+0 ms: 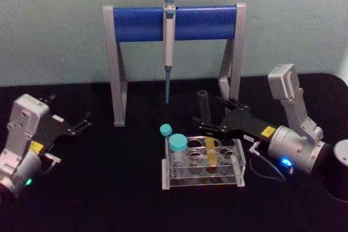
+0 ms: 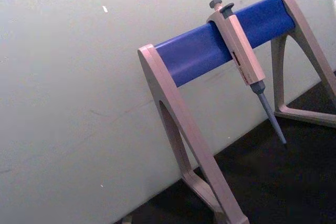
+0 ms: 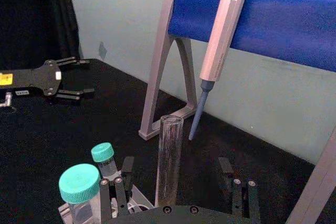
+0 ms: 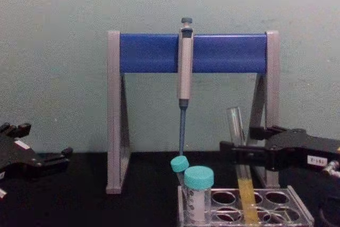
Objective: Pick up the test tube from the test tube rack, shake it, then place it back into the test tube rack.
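Test tube (image 1: 204, 104) stands upright in the rack (image 1: 240, 176), right gripper (image 1: 209, 125) fingers spread wide either side, looks lined up to pinch above the liquid; left gripper (image 1: 81, 123) parked aside, fingers apart.

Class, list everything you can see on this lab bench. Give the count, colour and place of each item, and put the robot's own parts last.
test tube: one, clear, yellow liquid, standing in the rack
test tube rack: one, clear, front centre of table
teal-capped tubes: two, at the rack's left end
pipette: one, grey, blue tip, hanging on the stand's bar
pipette stand: one, grey legs, blue bar, behind the rack
table: one, black
left gripper: one, black, open, table's left side
right gripper: one, black, open, straddling the test tube
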